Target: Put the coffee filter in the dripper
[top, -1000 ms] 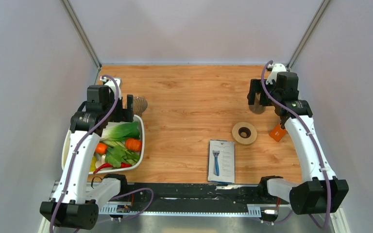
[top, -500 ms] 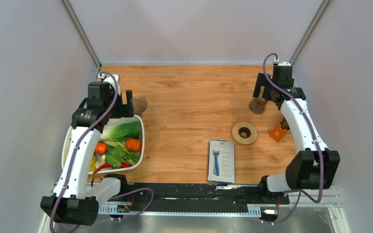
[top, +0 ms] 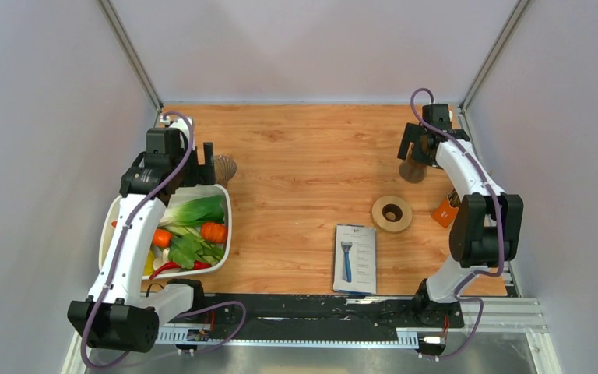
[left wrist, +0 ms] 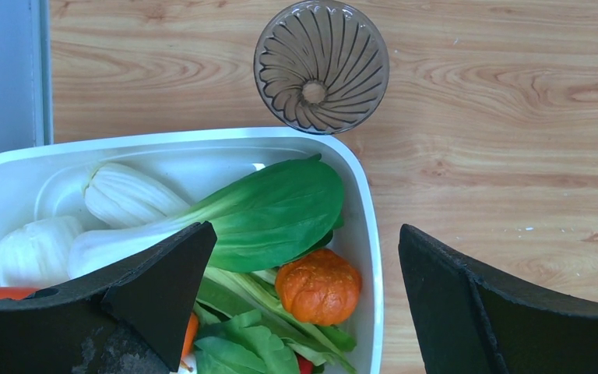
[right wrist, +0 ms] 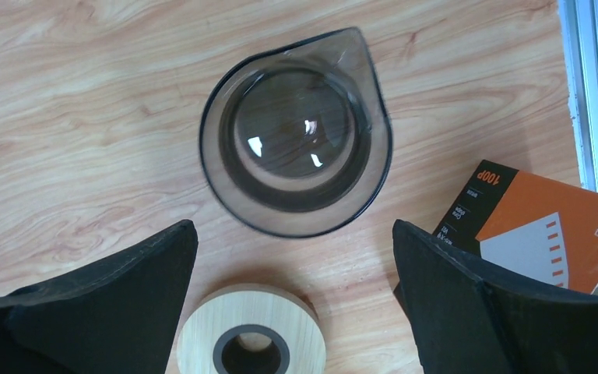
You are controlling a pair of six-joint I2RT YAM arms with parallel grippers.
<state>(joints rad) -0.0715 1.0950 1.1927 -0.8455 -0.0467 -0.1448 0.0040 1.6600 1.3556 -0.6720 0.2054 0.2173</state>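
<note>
Left end effector (left wrist: pixel 306 227), open and empty, overlooks the dripper (left wrist: pixel 321 66) upright on the worktop (left wrist: pixel 498 117) beside the tray (left wrist: pixel 202 139); right end effector (right wrist: pixel 293 226), likewise open, hangs near the orange box (right wrist: pixel 529 222), where the coffee filter presumably lies unseen.

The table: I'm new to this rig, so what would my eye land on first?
The white tub heaped with bright vegetables, at the near left, stands out most. Just beyond it sits the ribbed dripper. Far right, a clear glass jug stands beside an orange box.
</note>
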